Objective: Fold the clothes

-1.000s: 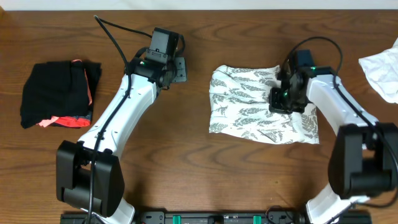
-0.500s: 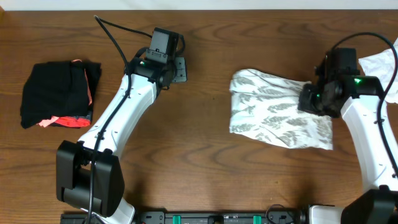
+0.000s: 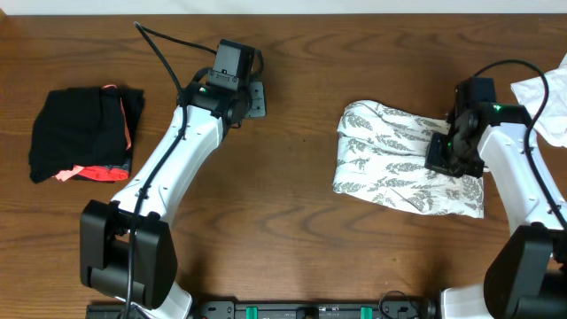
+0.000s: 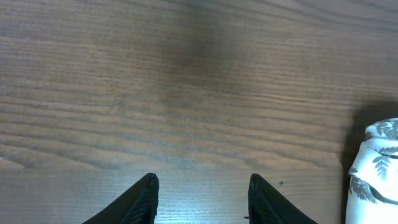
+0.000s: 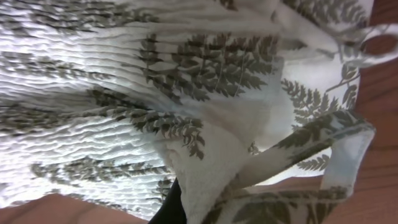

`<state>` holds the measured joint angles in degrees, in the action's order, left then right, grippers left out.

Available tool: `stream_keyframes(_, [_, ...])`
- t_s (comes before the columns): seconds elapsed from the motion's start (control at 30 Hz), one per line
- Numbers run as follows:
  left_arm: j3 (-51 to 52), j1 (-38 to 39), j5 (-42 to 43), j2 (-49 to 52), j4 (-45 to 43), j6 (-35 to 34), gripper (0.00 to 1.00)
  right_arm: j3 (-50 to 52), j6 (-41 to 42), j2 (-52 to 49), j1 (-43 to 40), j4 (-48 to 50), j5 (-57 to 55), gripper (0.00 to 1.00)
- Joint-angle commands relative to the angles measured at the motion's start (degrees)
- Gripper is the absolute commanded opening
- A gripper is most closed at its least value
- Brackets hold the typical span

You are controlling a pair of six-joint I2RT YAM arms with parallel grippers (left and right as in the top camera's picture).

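The clothes (image 3: 394,159), a white dress with a grey-green fern print, lie folded into a rough rectangle right of the table's middle. My right gripper (image 3: 454,152) is shut on their right part, where the fabric bunches. The right wrist view is filled with the printed cloth (image 5: 186,81). It covers the gripper (image 5: 199,205), and only one dark finger (image 5: 171,208) shows beside it. A thin strap (image 5: 373,46) loops at the upper right. My left gripper (image 3: 255,99) hangs open over bare wood with nothing between its fingertips (image 4: 149,186). The dress's edge (image 4: 376,165) shows at the right of the left wrist view.
A black bundle with coral-pink trim (image 3: 84,133) lies at the far left. A plain white cloth (image 3: 545,102) sits at the right edge, just beyond my right arm. The table's far edge runs along the top of the overhead view.
My right gripper has dragged the dress from the table's middle toward the right, and the cloth has slid with it. The left arm has not moved.
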<state>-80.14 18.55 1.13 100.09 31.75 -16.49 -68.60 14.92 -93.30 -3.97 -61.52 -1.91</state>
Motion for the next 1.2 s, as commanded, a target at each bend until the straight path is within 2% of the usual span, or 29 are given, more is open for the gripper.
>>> stream_keyframes(0.0, [-0.68,0.15,-0.22,0.42,0.57,-0.04,0.48,1.68,1.88,-0.46,-0.2,0.04,-2.45,0.02])
stream_keyframes(0.13, [-0.68,1.14,2.34,0.42,1.09,0.0,0.48,3.89,3.3,-0.46,-0.2,0.94,-5.11,0.03])
stream_keyframes(0.37, [-0.68,6.1,9.25,0.42,0.96,0.02,0.47,9.77,3.32,-0.46,-0.15,6.01,-5.16,0.11])
stream_keyframes(0.77, [-0.66,20.33,8.7,0.92,-2.8,1.27,0.48,15.06,3.32,-0.46,-0.15,11.63,-4.7,0.13])
stream_keyframes(1.17, [-0.66,25.68,8.55,7.85,-10.97,1.25,0.49,15.06,3.48,-0.46,-0.13,12.04,-3.15,0.11])
